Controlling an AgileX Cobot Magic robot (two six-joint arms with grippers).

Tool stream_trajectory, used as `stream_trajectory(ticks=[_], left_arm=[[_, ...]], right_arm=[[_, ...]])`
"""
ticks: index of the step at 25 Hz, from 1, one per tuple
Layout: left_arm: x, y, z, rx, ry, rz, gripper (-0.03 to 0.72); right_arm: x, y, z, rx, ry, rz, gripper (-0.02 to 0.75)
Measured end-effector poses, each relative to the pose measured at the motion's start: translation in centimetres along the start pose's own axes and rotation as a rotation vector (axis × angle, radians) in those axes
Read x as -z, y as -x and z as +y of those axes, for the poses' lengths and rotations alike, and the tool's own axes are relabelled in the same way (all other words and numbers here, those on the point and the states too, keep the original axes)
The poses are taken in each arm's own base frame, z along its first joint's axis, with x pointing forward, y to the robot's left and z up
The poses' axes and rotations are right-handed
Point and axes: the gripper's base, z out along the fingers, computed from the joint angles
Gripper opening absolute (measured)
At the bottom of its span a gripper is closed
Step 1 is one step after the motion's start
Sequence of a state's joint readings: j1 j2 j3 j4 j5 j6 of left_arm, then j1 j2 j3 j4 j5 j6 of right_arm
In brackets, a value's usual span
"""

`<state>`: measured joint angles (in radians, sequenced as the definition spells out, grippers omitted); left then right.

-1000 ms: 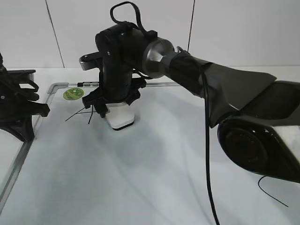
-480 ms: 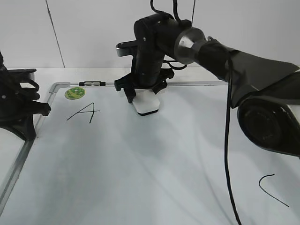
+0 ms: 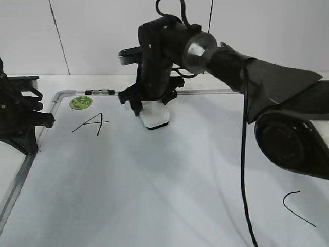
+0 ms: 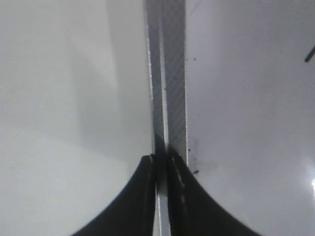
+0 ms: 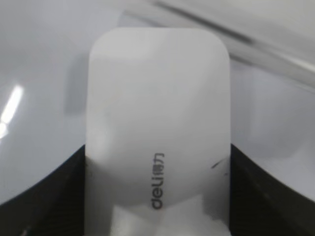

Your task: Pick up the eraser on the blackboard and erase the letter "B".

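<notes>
exterior view: the right gripper [image 3: 149, 110] pinches the eraser [image 3: 156, 118] by its sides and presses it on the blackboard [image 3: 128, 180] near the far frame, right of the "a" [image 3: 92, 124]. no letter "b" shows anywhere on the board, so the wiping looks done or nearly so; any trace under the eraser is hidden. the left gripper [image 4: 161, 169], pressed together, idles over the left frame.
</notes>
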<state>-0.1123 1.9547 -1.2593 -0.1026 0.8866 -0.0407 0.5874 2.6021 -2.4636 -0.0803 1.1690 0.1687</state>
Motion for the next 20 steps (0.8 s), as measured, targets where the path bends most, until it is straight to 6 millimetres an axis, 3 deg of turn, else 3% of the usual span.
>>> stream_trajectory(ticks=[4, 7, 13, 17, 20], left_arm=[[0.0, 0.0, 0.0, 0.000, 0.000, 0.000, 0.032], [0.0, 0.0, 0.0, 0.000, 0.000, 0.002, 0.032], [0.0, 0.0, 0.0, 0.000, 0.000, 0.004, 0.032], [0.0, 0.0, 0.0, 0.000, 0.000, 0.004, 0.032], [0.0, 0.0, 0.0, 0.000, 0.000, 0.002, 0.032]], right_arm=[[0.3, -0.6, 3.6, 0.055, 0.041, 0.003, 0.552], [0.4, -0.9, 5.1, 0.085, 0.058, 0.003, 0.552], [0.4, -0.8, 4.7, 0.077, 0.057, 0.006, 0.552], [0.2, -0.5, 3.3, 0.043, 0.070, 0.010, 0.552], [0.1, -0.2, 1.1, 0.001, 0.066, 0.012, 0.552]])
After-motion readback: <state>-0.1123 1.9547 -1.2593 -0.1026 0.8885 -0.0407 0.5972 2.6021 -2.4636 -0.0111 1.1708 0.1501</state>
